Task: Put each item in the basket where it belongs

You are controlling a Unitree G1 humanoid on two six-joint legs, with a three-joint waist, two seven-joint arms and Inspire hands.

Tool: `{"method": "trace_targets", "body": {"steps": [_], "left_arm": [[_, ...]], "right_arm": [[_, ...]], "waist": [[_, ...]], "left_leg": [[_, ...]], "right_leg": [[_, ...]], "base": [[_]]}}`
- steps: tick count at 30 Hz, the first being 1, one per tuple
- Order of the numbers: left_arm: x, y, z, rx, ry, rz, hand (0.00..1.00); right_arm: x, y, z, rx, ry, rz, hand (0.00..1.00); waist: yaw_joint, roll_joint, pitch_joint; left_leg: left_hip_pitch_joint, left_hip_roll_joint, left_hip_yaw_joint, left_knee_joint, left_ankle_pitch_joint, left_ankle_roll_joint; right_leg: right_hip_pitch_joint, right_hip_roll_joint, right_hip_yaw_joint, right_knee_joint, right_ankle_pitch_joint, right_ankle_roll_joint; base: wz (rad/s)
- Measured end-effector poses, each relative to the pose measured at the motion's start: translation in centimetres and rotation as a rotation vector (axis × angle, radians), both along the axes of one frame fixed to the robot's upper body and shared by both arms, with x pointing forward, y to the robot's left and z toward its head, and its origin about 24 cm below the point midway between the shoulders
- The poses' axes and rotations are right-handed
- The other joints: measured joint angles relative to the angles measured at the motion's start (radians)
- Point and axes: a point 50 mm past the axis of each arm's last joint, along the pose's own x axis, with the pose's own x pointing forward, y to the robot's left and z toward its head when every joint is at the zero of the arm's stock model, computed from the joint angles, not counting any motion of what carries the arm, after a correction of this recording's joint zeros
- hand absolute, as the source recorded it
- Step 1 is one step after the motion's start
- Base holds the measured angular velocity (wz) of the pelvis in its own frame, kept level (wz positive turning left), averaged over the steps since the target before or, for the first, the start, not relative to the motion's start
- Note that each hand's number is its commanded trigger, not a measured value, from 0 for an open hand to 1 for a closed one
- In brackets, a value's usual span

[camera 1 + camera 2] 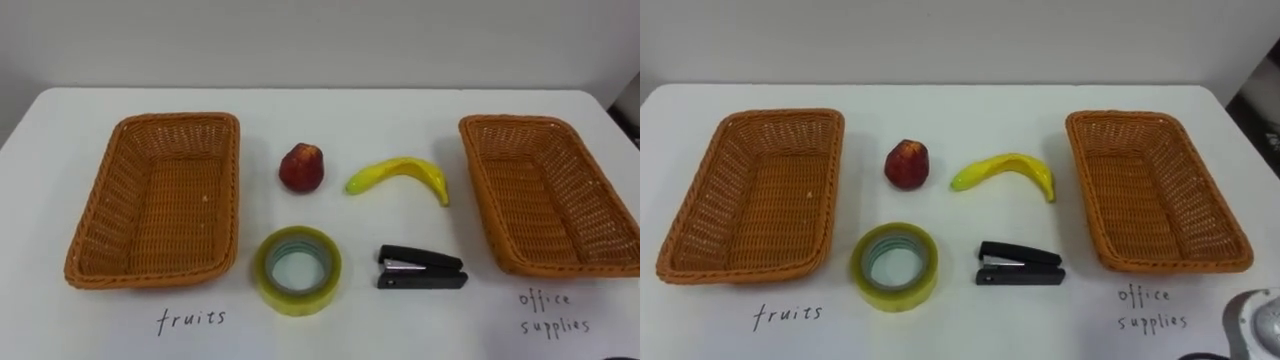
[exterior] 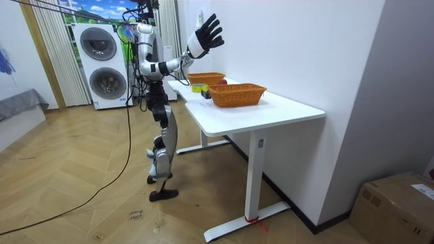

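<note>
On the white table (image 1: 400, 110) a red fruit (image 1: 301, 167) and a yellow banana (image 1: 400, 175) lie side by side in the middle. Nearer me are a roll of yellowish tape (image 1: 297, 270) and a black stapler (image 1: 420, 268). An empty wicker basket (image 1: 120, 135) stands at the left above the handwritten word "fruits" (image 1: 190, 320). A second empty wicker basket (image 1: 470, 128) stands at the right above "office supplies" (image 1: 552, 312). In the room view I stand at the table's long side, with my right hand (image 2: 207, 32) raised high above the table, fingers spread and holding nothing.
The table stands against a white wall. In the room view, stacked washing machines (image 2: 105, 64) stand behind me, a cardboard box (image 2: 400, 203) sits on the floor at the room view's right, and open wooden floor lies around the table.
</note>
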Motion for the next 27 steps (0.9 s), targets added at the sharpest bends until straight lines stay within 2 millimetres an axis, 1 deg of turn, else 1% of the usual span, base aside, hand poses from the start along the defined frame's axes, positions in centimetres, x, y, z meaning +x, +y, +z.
{"method": "trace_targets", "body": {"steps": [2,3,4,6,7,8,12,13,14,17,19,22,23,27], "left_arm": [[0.0,0.2,0.1,0.003,-0.001,0.0,0.0],[0.1,0.3,0.1,0.004,-0.001,0.0,0.0],[0.1,0.6,0.2,0.005,0.001,-0.003,0.0],[0.3,0.8,0.2,0.006,0.003,-0.009,0.0],[0.5,0.8,0.2,0.001,0.003,-0.016,0.0],[0.6,0.8,0.2,-0.004,0.01,-0.032,0.0],[0.9,0.8,0.1,-0.004,0.02,-0.064,0.0],[0.9,0.7,0.1,-0.001,0.026,-0.08,0.0],[1.0,0.7,0.1,0.002,0.029,-0.093,0.0],[1.1,0.8,0.1,0.002,0.027,-0.095,0.0],[1.0,0.8,0.1,-0.001,0.029,-0.095,0.0],[1.0,0.7,0.1,-0.024,0.038,-0.097,0.0],[1.0,0.6,0.0,-0.032,0.042,-0.098,0.0],[0.8,0.6,0.0,-0.041,0.059,-0.098,0.0]], "right_arm": [[0.2,0.2,0.2,-0.043,0.015,0.016,0.0],[0.2,0.3,0.2,-0.054,0.02,0.017,0.0],[0.4,0.5,0.2,-0.073,0.031,0.03,0.0],[0.7,0.9,0.2,-0.111,0.066,0.057,0.0],[0.9,1.1,0.2,-0.142,0.089,0.079,0.0],[1.2,1.4,0.2,-0.167,0.115,0.108,0.0],[2.1,2.7,-0.3,-0.22,0.198,0.222,0.0],[2.4,3.1,-0.5,-0.24,0.23,0.254,0.0],[2.6,3.4,-0.6,-0.25,0.251,0.289,0.0],[3.1,4.2,-1.1,-0.263,0.3,0.374,0.0],[3.2,4.4,-1.2,-0.272,0.322,0.41,0.0],[3.4,4.8,-1.3,-0.293,0.351,0.469,0.0],[3.6,5.0,-1.4,-0.308,0.372,0.497,0.0],[4.1,5.8,-1.9,-0.348,0.461,0.611,0.0]], "waist": [[0.012,-0.008,0.0006],[0.014,-0.008,-0.0002],[0.015,-0.008,-0.0039],[0.013,-0.013,-0.0023],[0.019,-0.015,-0.0017],[0.022,-0.011,0.0005],[0.022,-0.012,-0.0004],[0.022,-0.01,-0.0009],[0.022,-0.012,-0.0036],[0.022,-0.007,-0.0049],[0.023,-0.003,-0.0026],[0.027,0.002,-0.0037],[0.028,0.004,-0.0024],[0.026,0.003,-0.0041]], "left_leg": [[-0.002,0.0,-0.003,0.0,0.0,0.0],[-0.002,0.0,-0.004,0.0,0.0,0.0],[-0.002,0.0,-0.006,0.0,0.0,0.0],[0.0,0.0,-0.008,0.0,0.0,0.0],[0.0,0.001,-0.008,-0.001,0.0,0.0],[0.0,0.001,-0.01,-0.001,0.0,0.0],[0.002,0.001,-0.01,-0.002,0.0,0.0],[0.002,0.001,-0.01,-0.002,0.0,0.0],[0.003,0.001,-0.01,-0.002,0.0,0.0],[0.006,0.002,-0.01,-0.002,0.0,0.0],[0.012,0.002,-0.01,-0.002,0.0,0.0],[0.019,0.002,-0.009,-0.002,0.0,0.0],[0.019,0.003,-0.009,-0.002,0.0,0.0],[0.019,0.004,-0.009,0.002,0.0,0.0]], "right_leg": [[0.003,0.001,-0.002,-0.006,0.002,0.0],[0.004,0.001,-0.003,-0.007,0.002,0.0],[0.009,0.0,-0.008,-0.008,0.003,-0.001],[0.013,-0.001,-0.014,-0.009,0.003,-0.001],[0.014,-0.001,-0.016,-0.009,0.003,-0.001],[0.017,-0.001,-0.018,-0.009,0.003,-0.001],[0.016,-0.001,-0.021,-0.01,0.004,-0.001],[0.016,-0.001,-0.021,-0.01,0.004,-0.001],[0.017,-0.002,-0.023,-0.01,0.004,-0.001],[0.021,-0.002,-0.023,-0.01,0.004,-0.002],[0.029,-0.002,-0.025,-0.01,0.005,-0.002],[0.035,-0.003,-0.027,-0.01,0.006,-0.002],[0.034,-0.002,-0.027,-0.009,0.007,-0.003],[0.034,-0.002,-0.028,-0.007,0.011,-0.004]], "base": [[0.0],[0.05],[0.1],[0.08],[0.03],[0.0],[0.0],[0.0],[0.0],[0.0],[0.0],[0.0],[0.0],[0.0]]}}
